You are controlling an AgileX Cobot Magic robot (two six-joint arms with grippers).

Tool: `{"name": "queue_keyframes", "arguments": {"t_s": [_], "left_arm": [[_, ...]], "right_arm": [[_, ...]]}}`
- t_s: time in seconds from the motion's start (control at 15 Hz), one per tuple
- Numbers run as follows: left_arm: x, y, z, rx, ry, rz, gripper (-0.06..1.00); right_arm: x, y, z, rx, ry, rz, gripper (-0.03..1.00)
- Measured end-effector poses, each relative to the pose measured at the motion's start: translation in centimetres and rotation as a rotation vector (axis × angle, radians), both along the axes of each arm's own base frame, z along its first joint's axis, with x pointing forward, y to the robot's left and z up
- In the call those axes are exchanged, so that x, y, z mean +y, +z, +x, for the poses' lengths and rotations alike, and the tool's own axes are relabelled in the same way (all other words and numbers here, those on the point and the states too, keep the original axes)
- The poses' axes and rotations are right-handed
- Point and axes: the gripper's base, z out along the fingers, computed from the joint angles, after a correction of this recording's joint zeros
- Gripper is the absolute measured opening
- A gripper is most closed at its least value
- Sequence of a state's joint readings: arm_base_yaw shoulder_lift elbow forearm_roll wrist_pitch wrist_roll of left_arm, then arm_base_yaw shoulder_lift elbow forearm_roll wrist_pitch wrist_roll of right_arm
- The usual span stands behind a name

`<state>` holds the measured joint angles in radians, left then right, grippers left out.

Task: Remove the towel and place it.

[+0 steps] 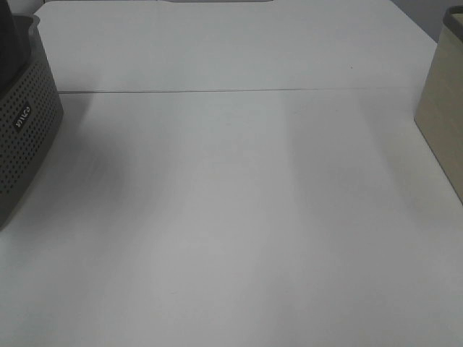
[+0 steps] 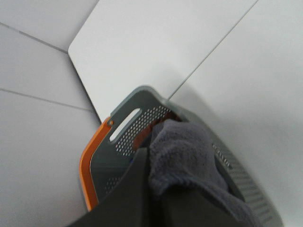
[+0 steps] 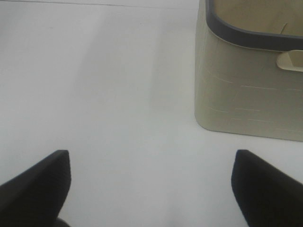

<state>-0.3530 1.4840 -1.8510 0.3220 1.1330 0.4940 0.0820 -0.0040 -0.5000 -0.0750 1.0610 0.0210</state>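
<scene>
The left hand [image 2: 150, 163] is pinched on the towel [image 2: 184, 151] over the grey basket [image 2: 124, 124]; it should lift straight and high so trailing cloth clears the rim. The right hand [image 3: 151, 163] hangs spread over the bench [image 3: 118, 85]

Wide-spread right claw [image 3: 150, 156] over white table [image 3: 118, 94] — beige bin [image 3: 246, 94] (dark-rimmed) nearby.

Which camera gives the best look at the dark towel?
The left wrist view: the towel shows close up, bunched at the left pincer above the grey basket. The exterior high view shows only a dark sliver there; the right wrist view shows none.
</scene>
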Motion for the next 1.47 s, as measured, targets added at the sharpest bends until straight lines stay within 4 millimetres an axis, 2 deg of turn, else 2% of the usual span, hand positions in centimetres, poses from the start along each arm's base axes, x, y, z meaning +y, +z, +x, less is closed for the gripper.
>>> {"name": "queue_keyframes", "arguments": {"t_s": [0.13, 0.2, 0.4, 0.6, 0.73, 1.0, 1.07, 1.13, 1.27, 1.47], "left_arm": [[-2.1, 0.9, -0.8, -0.031, -0.057, -0.042, 0.0], [-5.1, 1.0, -0.8, -0.048, -0.131, -0.079, 0.0], [-9.2, -1.3, 1.2, -0.004, -0.202, -0.068, 0.0], [-11.7, -3.1, 2.1, 0.039, -0.251, -0.063, 0.0], [-12.6, -3.7, 2.4, 0.049, -0.269, -0.071, 0.0], [-12.9, -3.8, 2.3, 0.064, -0.277, -0.108, 0.0], [-13.4, -3.7, 2.2, 0.06, -0.308, -0.177, 0.0], [-13.6, -3.6, 2.2, 0.057, -0.316, -0.194, 0.0], [-14.2, -3.4, 2.1, 0.052, -0.337, -0.281, 0.0], [-14.7, -3.2, 1.9, 0.06, -0.355, -0.356, 0.0]], "right_arm": [[0.0, 0.0, 0.0, 0.0, 0.0, 0.0, 0.88], [0.0, 0.0, 0.0, 0.0, 0.0, 0.0, 0.88], [0.0, 0.1, 0.2, 0.013, 0.001, 0.0, 0.88], [0.5, 0.7, 2.1, 0.083, 0.025, 0.027, 0.86], [1.5, 1.3, 4.6, 0.085, 0.111, 0.055, 0.84], [4.2, 1.9, 11.3, 0.039, 0.336, 0.153, 0.8], [5.5, 1.0, 14.4, 0.047, 0.462, 0.178, 0.78], [5.8, 0.9, 15.1, 0.045, 0.487, 0.202, 0.76], [7.2, -0.4, 17.7, 0.033, 0.636, 0.25, 0.76], [9.2, -1.8, 21.0, -0.08, 0.847, 0.384, 0.76]]}}
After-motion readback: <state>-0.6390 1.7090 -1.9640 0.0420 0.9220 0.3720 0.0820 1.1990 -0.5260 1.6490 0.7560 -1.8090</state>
